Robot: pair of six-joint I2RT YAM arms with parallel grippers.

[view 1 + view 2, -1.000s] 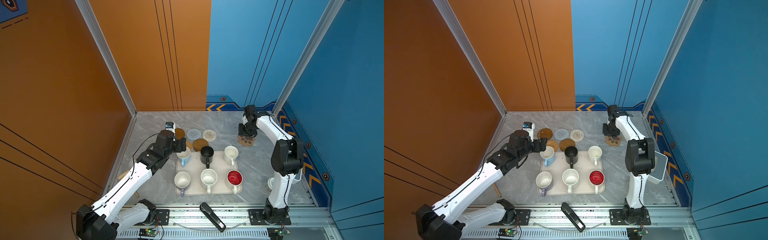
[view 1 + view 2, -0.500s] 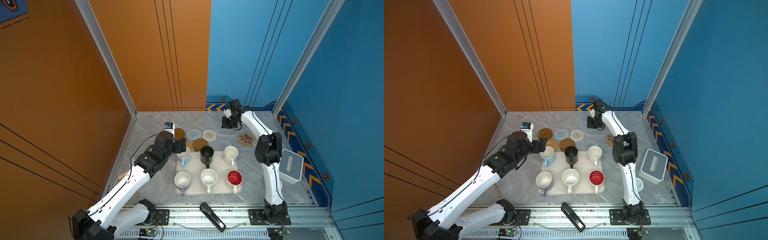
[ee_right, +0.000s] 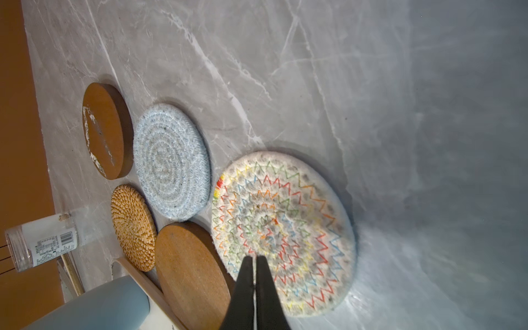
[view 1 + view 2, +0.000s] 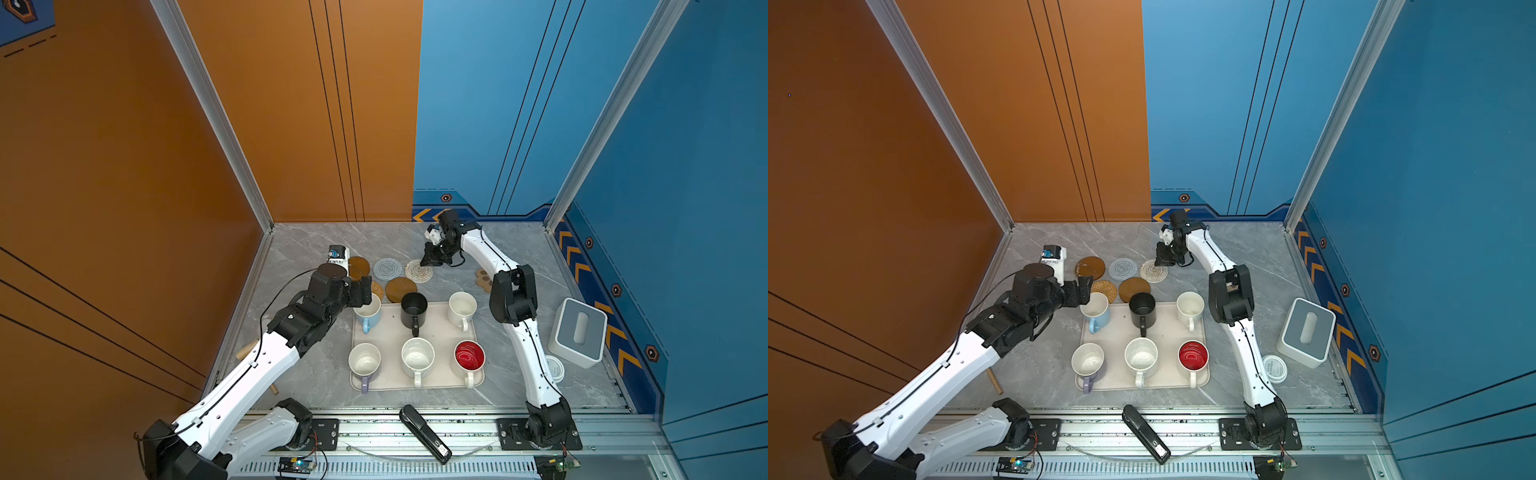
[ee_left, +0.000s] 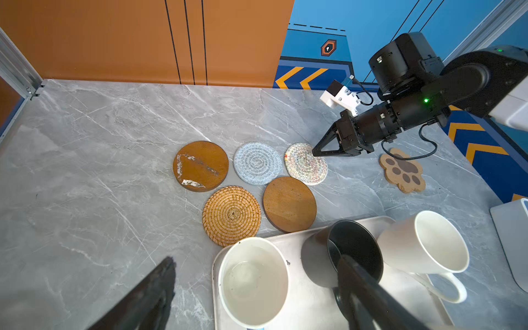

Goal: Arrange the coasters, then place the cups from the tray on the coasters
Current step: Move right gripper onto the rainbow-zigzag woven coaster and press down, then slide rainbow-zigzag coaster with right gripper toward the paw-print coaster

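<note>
Risks. Left of frame: closing on the light blue handled mug [image 4: 368, 313], at the upper-left corner of the cream rectangular tray [image 4: 436, 380], could clip the black mug [image 4: 413, 309] just beside it, since the gap is tight. Centre: a shove on the soft whitish crocheted disc with zigzag stitching [image 3: 283, 228] may bunch it or ride it onto the grey-blue crocheted disc [image 4: 387, 269] just beside it.

Jaws. Left jaws: wide apart, empty, well above the light blue handled mug; no contact. Right jaws: pressed together, holding nothing, tips at the whitish disc's edge.

Six mugs [image 4: 1142, 309] stand on the tray [image 4: 1165, 332], with five round coasters [image 4: 1122, 269] clustered just behind it. The right gripper [image 4: 1160, 262], fingers together, sits at the edge of the whitish coaster [image 4: 1153, 272].
</note>
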